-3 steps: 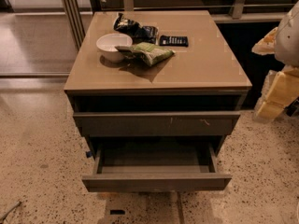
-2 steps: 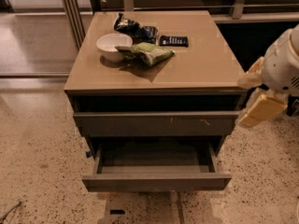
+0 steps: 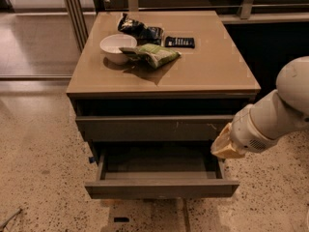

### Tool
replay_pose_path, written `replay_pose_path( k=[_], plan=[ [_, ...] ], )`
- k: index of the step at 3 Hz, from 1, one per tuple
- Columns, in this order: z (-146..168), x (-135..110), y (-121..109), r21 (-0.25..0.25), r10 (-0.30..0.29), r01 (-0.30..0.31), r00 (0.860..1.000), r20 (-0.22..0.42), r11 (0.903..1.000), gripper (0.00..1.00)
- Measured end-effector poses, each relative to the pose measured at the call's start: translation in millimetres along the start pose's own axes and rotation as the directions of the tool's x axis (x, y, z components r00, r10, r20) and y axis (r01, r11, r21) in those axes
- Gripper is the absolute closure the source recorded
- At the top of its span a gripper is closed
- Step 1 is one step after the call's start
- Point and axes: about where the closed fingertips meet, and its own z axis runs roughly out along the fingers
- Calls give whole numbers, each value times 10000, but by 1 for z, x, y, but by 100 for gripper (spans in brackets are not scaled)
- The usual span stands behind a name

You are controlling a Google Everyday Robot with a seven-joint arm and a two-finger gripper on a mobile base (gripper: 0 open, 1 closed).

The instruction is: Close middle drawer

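With the middle drawer (image 3: 161, 188) pulled out below the bench's (image 3: 212, 76) front edge and the gripper (image 3: 226, 147), apart or together I cannot tell, under the front right corner at its side wall, a push may snag there.

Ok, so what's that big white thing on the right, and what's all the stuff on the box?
The white thing is a robot's arm. The tan part at its tip is the gripper, its "hand". It hangs by the right end of the open drawer, and I can't see anything in it. There is only one picture from now, taken from above and in front of the cabinet. On top lie a white bowl, a green bag, a dark bag and a flat black thing. The drawer is pulled out and looks empty; the robot is meant to push it shut.
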Motion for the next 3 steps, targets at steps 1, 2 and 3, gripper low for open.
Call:
replay_pose_path(
  k=[1,2,3],
  plan=[
    [46,15,19,-781,128,-111,9997,206,9969,100],
    [49,16,21,-850,146,-129,9997,197,9963,100],
    [75,33,35,-834,-417,404,9990,-139,9957,100]
  ],
)
